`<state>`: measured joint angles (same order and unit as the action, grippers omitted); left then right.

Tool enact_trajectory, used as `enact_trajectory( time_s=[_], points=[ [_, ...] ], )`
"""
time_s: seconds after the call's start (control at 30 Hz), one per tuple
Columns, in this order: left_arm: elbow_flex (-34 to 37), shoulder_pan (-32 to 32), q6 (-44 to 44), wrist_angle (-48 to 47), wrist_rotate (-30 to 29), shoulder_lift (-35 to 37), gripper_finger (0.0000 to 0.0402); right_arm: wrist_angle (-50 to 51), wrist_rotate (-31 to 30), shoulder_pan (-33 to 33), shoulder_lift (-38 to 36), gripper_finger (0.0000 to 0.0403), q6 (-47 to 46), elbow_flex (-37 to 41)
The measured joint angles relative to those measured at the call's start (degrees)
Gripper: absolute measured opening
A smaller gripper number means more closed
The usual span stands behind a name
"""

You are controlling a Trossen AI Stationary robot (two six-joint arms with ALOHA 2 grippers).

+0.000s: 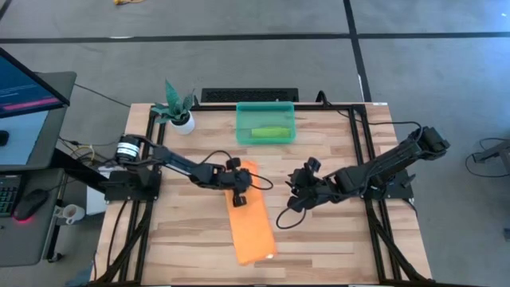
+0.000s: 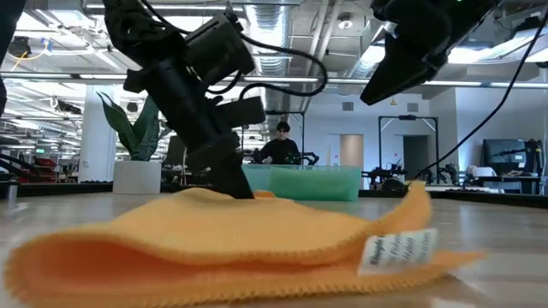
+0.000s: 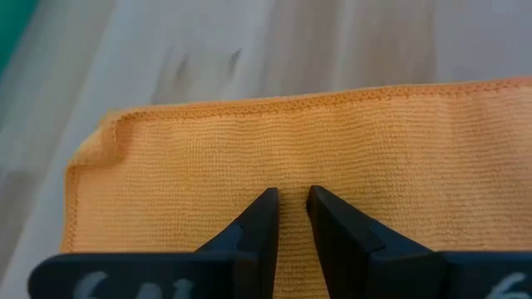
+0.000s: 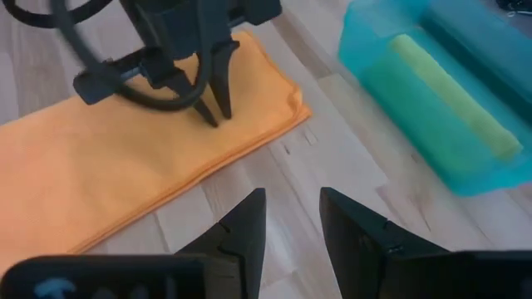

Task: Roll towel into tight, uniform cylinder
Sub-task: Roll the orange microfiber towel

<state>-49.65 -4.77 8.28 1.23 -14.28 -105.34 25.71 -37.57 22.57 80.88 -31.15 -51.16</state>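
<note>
An orange towel (image 1: 249,219), folded into a long strip, lies flat on the wooden table and runs from near to far. Its white label (image 2: 398,250) is at the near end. My left gripper (image 1: 239,196) comes down on the strip's far part, its fingers (image 3: 268,218) only a narrow gap apart. My right gripper (image 1: 300,191) hangs open in the air to the right of the towel, with nothing between its fingers (image 4: 241,224). My left gripper sets its two fingertips (image 4: 214,112) on the towel's upper face (image 3: 291,170), a little inside the far end's hem and about midway across the strip. The fingers slant down from the table's left. The cloth lies flat, with none drawn up between them.
A teal bin (image 1: 265,123) holding a rolled green towel (image 4: 453,91) stands at the far middle. A potted plant (image 1: 178,112) is at the far left. Bare wood lies on both sides of the strip. A person (image 2: 281,145) sits in the room behind.
</note>
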Motion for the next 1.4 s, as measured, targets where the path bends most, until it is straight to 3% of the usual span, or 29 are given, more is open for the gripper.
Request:
enact_trajectory(
  time_s=[0.17, 0.33, 0.5, 0.7, 0.83, 1.0, 1.4],
  points=[
    [-3.5, -1.33, -4.78, -2.07, -1.93, -0.93, 0.0066, 0.15, 0.18, 0.95, 0.0, 0.0137, -0.95, 0.0],
    [-9.77, -3.62, -10.16, -12.08, -9.52, 1.34, 0.0066, -0.91, 0.17, 2.52, 0.0, 0.0138, -0.94, 0.0],
    [-15.87, -9.31, -7.57, -27.57, -15.23, 4.71, 0.0066, -2.77, 0.16, 4.83, 0.0, 0.0137, 0.08, 0.02],
    [-16.22, -18.69, -1.32, -35.0, -13.56, 6.38, 0.0066, -5.25, 0.16, 7.12, 0.02, 0.0138, 0.14, 0.01],
    [-12.06, -22.01, -0.42, -29.86, -10.24, 5.76, 0.0066, -6.25, 0.16, 7.42, 0.02, 0.0137, 0.12, 0.01],
    [-6.28, -21.94, -0.38, -18.44, -10.16, 5.79, 0.0066, -7.57, 0.14, 7.32, 0.02, 0.0138, 0.1, 0.02],
    [-0.14, -15.74, -8.56, -18.03, -6.16, 5.87, 0.0066, -8.23, 0.1, 7.3, 0.02, 0.0138, 0.1, 0.02]
  ],
)
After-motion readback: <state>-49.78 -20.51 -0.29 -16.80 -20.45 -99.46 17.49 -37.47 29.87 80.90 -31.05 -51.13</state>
